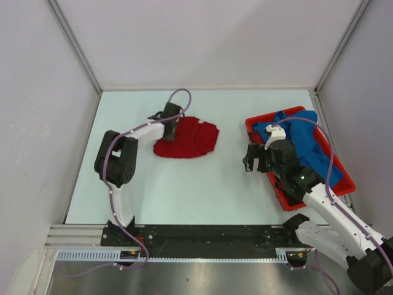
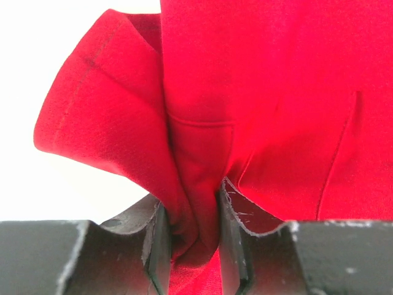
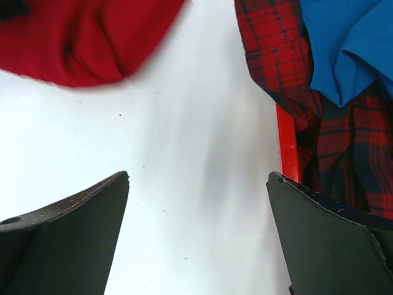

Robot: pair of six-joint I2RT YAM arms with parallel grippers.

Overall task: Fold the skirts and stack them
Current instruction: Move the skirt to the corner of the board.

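1. The red skirt (image 1: 187, 138) is lying rumpled at the centre of the top view. A bunched edge of it is being pinched between the nearly closed jaws of the left gripper (image 2: 193, 212).
2. The blue skirt (image 1: 310, 150) and the plaid skirt (image 3: 276, 55) are lying crumpled in the red tray (image 1: 258, 119) at the right.
3. The right gripper (image 3: 199, 184) is being held wide open and empty beside the tray.
4. Nothing is stacked yet; all the folding appears to be left.

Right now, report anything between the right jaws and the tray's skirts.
Nothing visible. The open right jaws hang over table beside the tray; the plaid skirt drapes over its rim, the blue skirt on top.
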